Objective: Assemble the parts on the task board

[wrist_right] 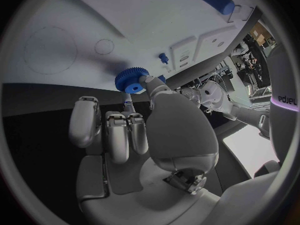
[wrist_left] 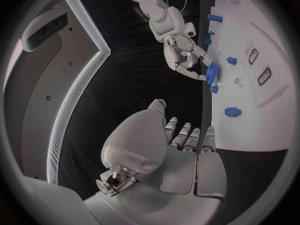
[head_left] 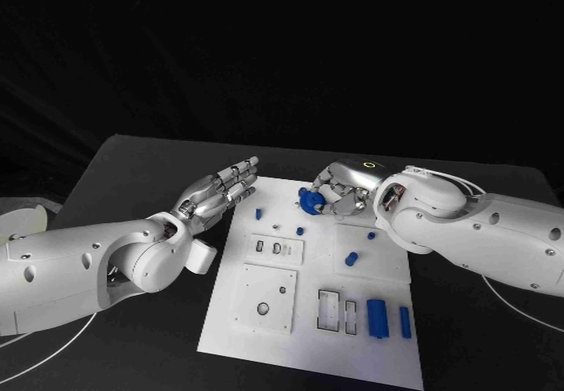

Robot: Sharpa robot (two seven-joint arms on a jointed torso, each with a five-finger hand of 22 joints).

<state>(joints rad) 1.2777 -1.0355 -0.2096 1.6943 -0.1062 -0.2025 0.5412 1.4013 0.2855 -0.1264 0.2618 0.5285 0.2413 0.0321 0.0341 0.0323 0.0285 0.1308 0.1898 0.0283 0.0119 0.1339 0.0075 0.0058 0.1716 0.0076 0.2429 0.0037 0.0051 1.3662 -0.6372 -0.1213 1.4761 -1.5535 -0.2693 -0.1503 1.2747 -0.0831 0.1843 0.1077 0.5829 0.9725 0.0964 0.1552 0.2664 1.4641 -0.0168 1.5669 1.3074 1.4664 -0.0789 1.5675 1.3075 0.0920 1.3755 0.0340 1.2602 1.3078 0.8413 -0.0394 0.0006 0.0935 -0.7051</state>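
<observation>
The white task board (head_left: 268,287) lies in the middle of the black table. My right hand (head_left: 343,191) hovers over its far edge and pinches a blue gear (head_left: 311,201) between thumb and fingers. In the right wrist view the gear (wrist_right: 130,80) sits at the thumb tip, close above the board (wrist_right: 94,15). The left wrist view shows the right hand (wrist_left: 184,55) with the gear (wrist_left: 211,72) at the board's edge. My left hand (head_left: 218,194) is held flat with fingers stretched out, beside the board's far left corner, holding nothing.
Small blue pegs (head_left: 258,214) (head_left: 300,231) (head_left: 372,235) and a short cylinder (head_left: 351,259) stand on the board. Two long blue blocks (head_left: 377,318) (head_left: 406,322) lie at its near right, next to rectangular slots (head_left: 337,311). A square plate with a hole (head_left: 263,308) is at near left.
</observation>
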